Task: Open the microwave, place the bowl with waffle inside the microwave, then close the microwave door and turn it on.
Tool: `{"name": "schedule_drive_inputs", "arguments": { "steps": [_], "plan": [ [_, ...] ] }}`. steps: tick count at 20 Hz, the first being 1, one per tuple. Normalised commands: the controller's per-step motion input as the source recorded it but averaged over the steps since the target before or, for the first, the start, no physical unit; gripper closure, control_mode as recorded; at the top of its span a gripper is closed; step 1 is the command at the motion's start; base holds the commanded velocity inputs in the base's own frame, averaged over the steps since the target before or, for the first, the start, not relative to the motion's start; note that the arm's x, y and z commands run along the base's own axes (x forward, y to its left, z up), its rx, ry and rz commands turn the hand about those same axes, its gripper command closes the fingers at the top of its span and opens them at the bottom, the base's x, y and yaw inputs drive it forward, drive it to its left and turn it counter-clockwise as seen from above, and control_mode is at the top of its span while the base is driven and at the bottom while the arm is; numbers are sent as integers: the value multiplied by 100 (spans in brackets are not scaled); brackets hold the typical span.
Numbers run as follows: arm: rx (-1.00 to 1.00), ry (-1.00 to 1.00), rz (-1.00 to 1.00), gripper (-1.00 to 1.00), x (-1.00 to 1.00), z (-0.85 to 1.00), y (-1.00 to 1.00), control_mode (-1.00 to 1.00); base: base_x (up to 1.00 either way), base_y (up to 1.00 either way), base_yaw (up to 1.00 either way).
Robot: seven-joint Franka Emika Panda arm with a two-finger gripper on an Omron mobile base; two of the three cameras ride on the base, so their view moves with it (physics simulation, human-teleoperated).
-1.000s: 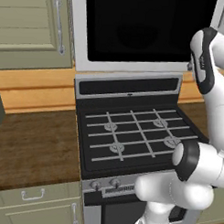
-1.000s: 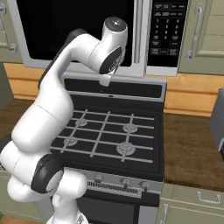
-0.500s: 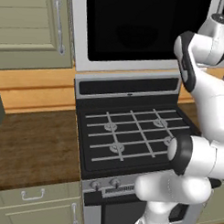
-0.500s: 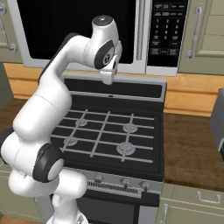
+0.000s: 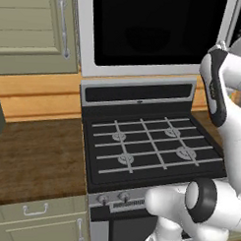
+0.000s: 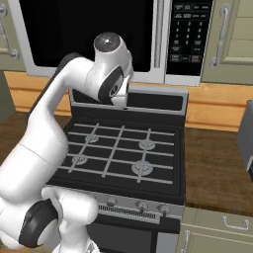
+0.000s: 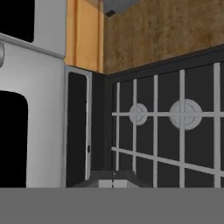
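Right base view: button panel point(image 6: 187, 40) beside microwave door point(image 6: 89, 34)

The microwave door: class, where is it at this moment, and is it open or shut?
In both base views the microwave door hangs shut directly above the stove. In the right base view, its bar handle stands just left of the button panel.

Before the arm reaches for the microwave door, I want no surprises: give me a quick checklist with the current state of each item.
1. Microwave door shut, so opening comes first: ok.
2. Door handle unobstructed: ok.
3. Hand shut and holding nothing: ok, but it must open before gripping the handle.
4. Hand well below the handle, over the back of the stove: not ok yet.
5. Bowl with waffle located: cannot tell.
6. Button panel reachable at the microwave's right: ok.
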Motion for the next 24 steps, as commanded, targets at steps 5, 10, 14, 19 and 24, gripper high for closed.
{"name": "schedule_drive_inputs", "arguments": {
  "steps": [5, 10, 14, 19, 24],
  "plan": [
    [0, -40, 1, 100, -80, 31, 0, -100, 0, 0, 0],
    [0, -37, 0, 100, -48, 45, -3, -100, 0, 0, 0],
    [0, -33, 0, 100, -22, 47, -31, -100, 0, 0, 0],
    [0, -24, 0, 100, -2, 36, -59, -100, 0, 0, 0],
    [3, -6, 0, 100, -2, 18, -63, -100, 0, 0, 0]
  ]
}}
